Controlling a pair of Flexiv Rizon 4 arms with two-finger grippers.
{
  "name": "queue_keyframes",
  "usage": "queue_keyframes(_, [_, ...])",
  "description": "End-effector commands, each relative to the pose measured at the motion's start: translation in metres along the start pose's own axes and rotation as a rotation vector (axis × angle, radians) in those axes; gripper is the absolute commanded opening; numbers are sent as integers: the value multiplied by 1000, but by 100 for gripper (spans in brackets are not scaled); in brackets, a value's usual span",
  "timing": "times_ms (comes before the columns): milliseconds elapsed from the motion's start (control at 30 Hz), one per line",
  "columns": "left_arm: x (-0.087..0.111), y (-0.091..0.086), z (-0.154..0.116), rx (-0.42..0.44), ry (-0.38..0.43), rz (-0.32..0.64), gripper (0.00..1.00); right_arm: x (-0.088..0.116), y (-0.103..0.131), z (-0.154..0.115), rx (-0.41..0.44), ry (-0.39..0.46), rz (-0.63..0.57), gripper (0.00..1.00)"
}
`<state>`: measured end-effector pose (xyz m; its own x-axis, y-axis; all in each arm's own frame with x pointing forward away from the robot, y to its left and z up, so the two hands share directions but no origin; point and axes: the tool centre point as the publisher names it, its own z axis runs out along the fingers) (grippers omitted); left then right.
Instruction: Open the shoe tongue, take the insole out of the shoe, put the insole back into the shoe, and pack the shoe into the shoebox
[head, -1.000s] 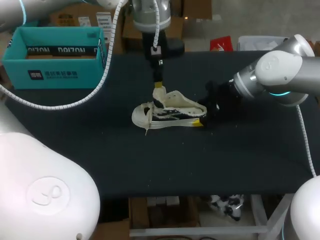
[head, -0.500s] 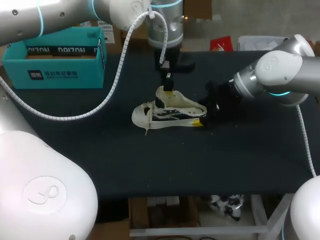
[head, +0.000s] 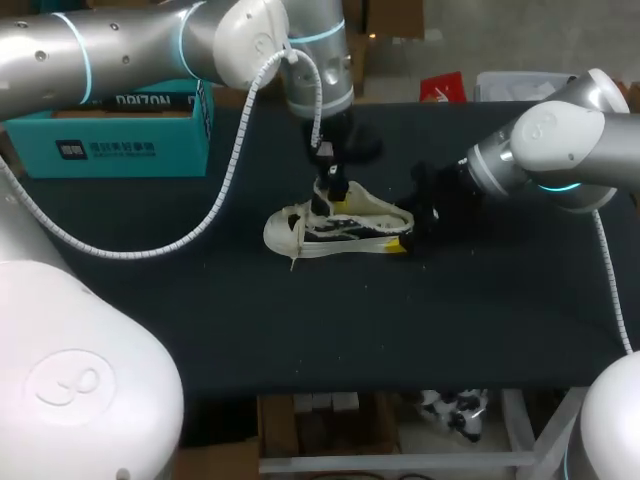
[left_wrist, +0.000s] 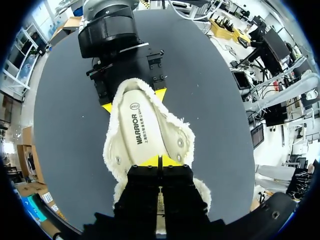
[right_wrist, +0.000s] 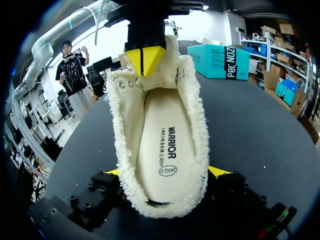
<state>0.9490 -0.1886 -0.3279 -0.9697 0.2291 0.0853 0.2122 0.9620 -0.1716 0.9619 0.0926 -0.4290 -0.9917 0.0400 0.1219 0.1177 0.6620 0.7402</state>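
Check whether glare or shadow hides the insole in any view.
Head view: dim; the right gripper blends into the black table, and the insole barely shows in the shoe under the left gripper. Left wrist view: insole evenly lit, no glare. Right wrist view: bright room light behind the tongue, but the insole is plainly lit.

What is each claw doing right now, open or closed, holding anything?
Left gripper: shut, tips together over the shoe; any pinch cannot be told.
Right gripper: shut on the shoe, at its heel.
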Motion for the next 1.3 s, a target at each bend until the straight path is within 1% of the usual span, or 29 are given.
queue_keyframes(33, [-6, -7, 16, -20, 13, -10, 0, 0, -5, 4, -2, 3, -1, 0])
queue_keyframes(267, [2, -6, 30, -48, 17, -10, 0, 0, -5, 4, -2, 3, -1, 0])
queue_keyframes(600, [9, -4, 49, -87, 63, -12, 0, 0, -5, 4, -2, 3, -1, 0])
queue_keyframes(733, [8, -3, 58, -109, 72, -26, 0, 0, -5, 4, -2, 3, -1, 0])
queue_keyframes(833, [5, -2, 60, -110, 81, -37, 0, 0, -5, 4, -2, 3, -1, 0])
queue_keyframes(1033, [5, -5, 74, -145, 62, -82, 0, 0, -5, 4, -2, 3, -1, 0])
queue_keyframes(1300, [20, -7, 80, -145, 32, -76, 0, 0, -5, 4, -2, 3, -1, 0])
